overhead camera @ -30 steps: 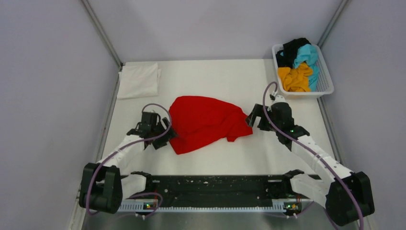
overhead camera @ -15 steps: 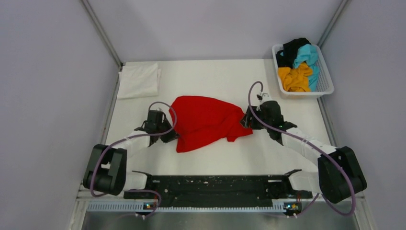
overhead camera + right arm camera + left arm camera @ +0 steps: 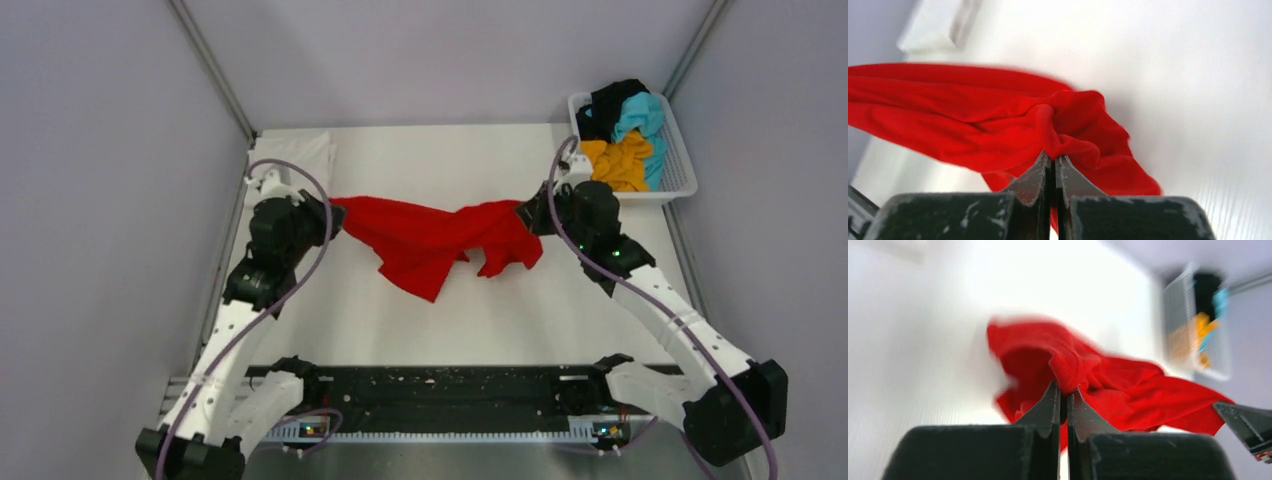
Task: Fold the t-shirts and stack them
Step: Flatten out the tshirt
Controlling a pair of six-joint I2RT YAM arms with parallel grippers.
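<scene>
The red t-shirt [image 3: 430,238] hangs stretched between both grippers above the table's middle, its loose part sagging toward the front. My left gripper [image 3: 332,212] is shut on its left end [image 3: 1068,371]; the left gripper [image 3: 1063,389] pinches a fold. My right gripper [image 3: 528,214] is shut on the right end, where the right gripper [image 3: 1053,158] nips bunched red cloth [image 3: 998,120]. A folded white t-shirt [image 3: 292,166] lies at the back left, partly hidden by the left arm. Orange-yellow [image 3: 617,162], turquoise [image 3: 641,117] and black [image 3: 610,101] t-shirts fill the basket.
The white mesh basket [image 3: 680,170] stands at the back right, close behind the right arm. Grey walls close in both sides and the back. The black rail [image 3: 440,385] runs along the near edge between the arm bases.
Both grippers closed on the red shirt's ends, then rose and moved toward the back, lifting and stretching the shirt off the table.
</scene>
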